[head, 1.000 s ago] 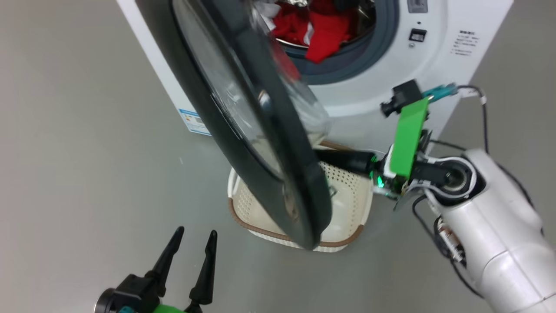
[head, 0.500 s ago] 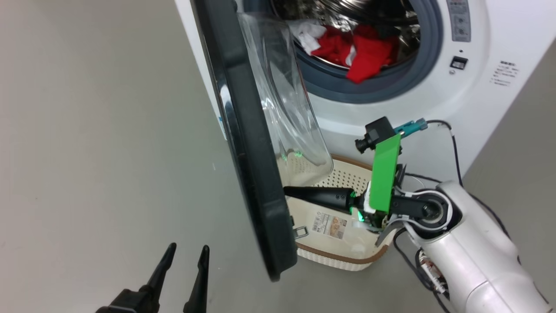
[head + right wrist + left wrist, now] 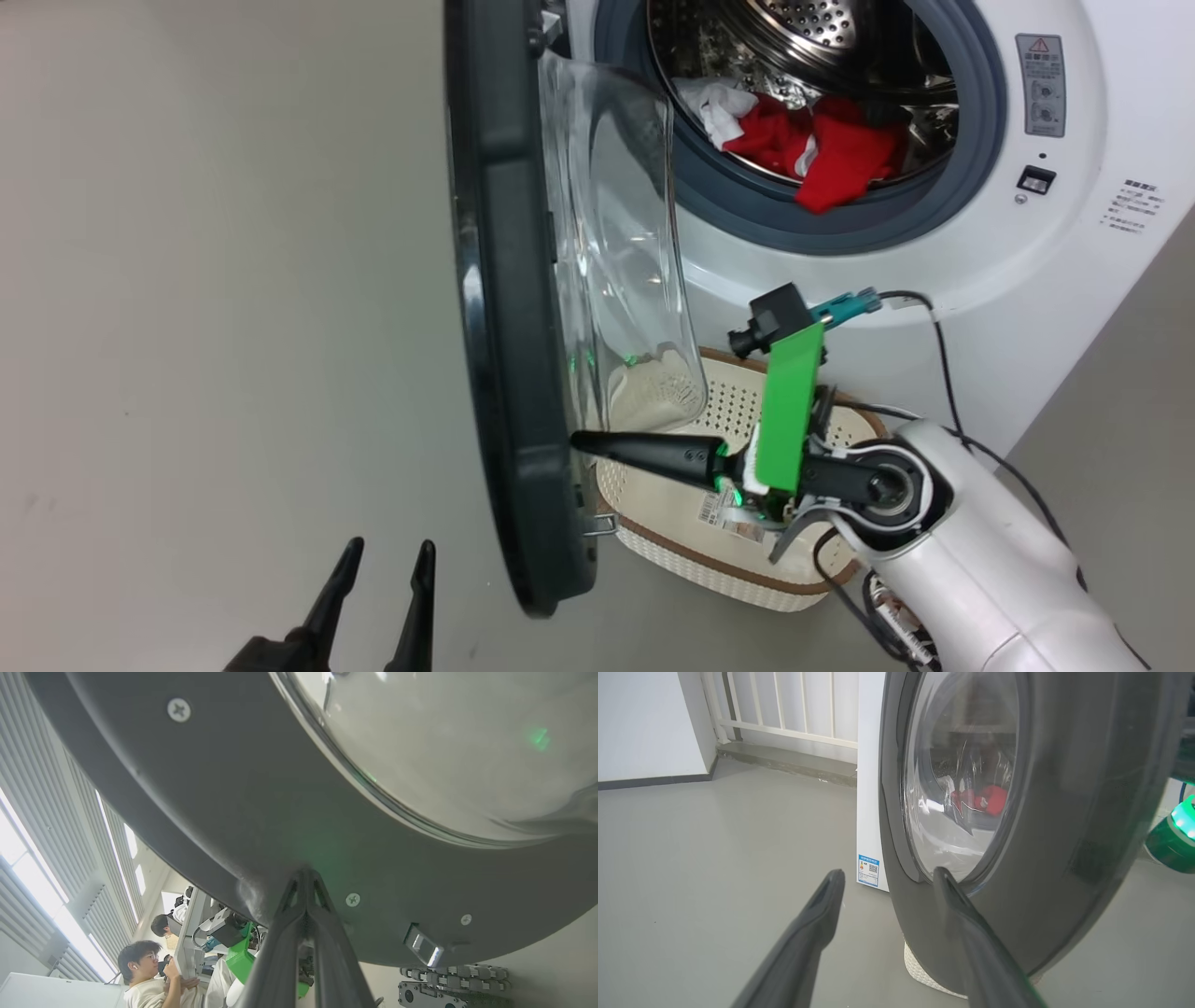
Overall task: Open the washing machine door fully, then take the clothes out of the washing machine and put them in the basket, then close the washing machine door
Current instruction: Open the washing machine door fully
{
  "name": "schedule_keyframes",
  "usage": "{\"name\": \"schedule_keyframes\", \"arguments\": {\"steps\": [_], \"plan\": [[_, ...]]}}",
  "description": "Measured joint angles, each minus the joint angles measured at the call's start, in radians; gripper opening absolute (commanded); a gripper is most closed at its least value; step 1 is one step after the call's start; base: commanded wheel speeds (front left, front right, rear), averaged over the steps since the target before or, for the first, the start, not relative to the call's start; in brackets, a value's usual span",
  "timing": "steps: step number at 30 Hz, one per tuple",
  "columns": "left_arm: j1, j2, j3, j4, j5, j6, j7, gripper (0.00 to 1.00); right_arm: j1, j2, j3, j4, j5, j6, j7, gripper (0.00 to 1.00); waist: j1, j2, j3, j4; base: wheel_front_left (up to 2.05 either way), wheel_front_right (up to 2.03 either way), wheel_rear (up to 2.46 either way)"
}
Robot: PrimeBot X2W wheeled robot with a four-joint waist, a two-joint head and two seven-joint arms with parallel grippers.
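Observation:
The washing machine door (image 3: 509,308) stands swung out, edge-on in the head view, its glass bowl (image 3: 625,261) bulging toward the washing machine (image 3: 934,271). Red and white clothes (image 3: 822,159) lie in the steel drum. The basket (image 3: 738,560) sits on the floor below the opening, partly behind the door. My right gripper (image 3: 579,441) is shut, its tip against the door's inner ring, low down; the right wrist view shows that tip (image 3: 306,873) touching the dark ring (image 3: 233,788). My left gripper (image 3: 378,597) is open, empty, on the door's outer side (image 3: 1064,812).
Grey floor (image 3: 215,327) stretches wide to the left of the door. A black cable (image 3: 943,364) runs from my right wrist past the machine front. A white railing (image 3: 784,704) and wall stand behind the machine. A person (image 3: 140,963) shows past the door's edge.
The door has swung further away from the opening, with my shut right gripper staying against its inner side. The head camera has shifted, so the drum shows more fully.

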Motion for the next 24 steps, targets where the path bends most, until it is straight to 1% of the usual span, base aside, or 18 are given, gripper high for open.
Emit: {"name": "schedule_keyframes", "arguments": {"steps": [5,15,24], "plan": [[0.000,0.000,0.005,-0.001,0.000,0.000,0.000,1.00,0.000,0.002,0.050,-0.008,0.020,0.000,-0.043,0.00,0.0000,0.0000,-0.002,0.009,0.00,0.00,0.00],[0.001,0.000,0.017,-0.010,0.000,0.001,0.000,1.00,-0.003,0.003,0.104,-0.011,0.058,0.000,-0.105,0.00,0.0000,0.0000,-0.003,0.015,0.00,0.00,0.00],[0.001,0.000,0.020,-0.011,0.000,0.001,0.000,1.00,-0.003,0.004,0.119,-0.009,0.063,0.000,-0.128,0.00,0.0000,0.0000,-0.005,0.013,0.00,0.00,0.00]]}}
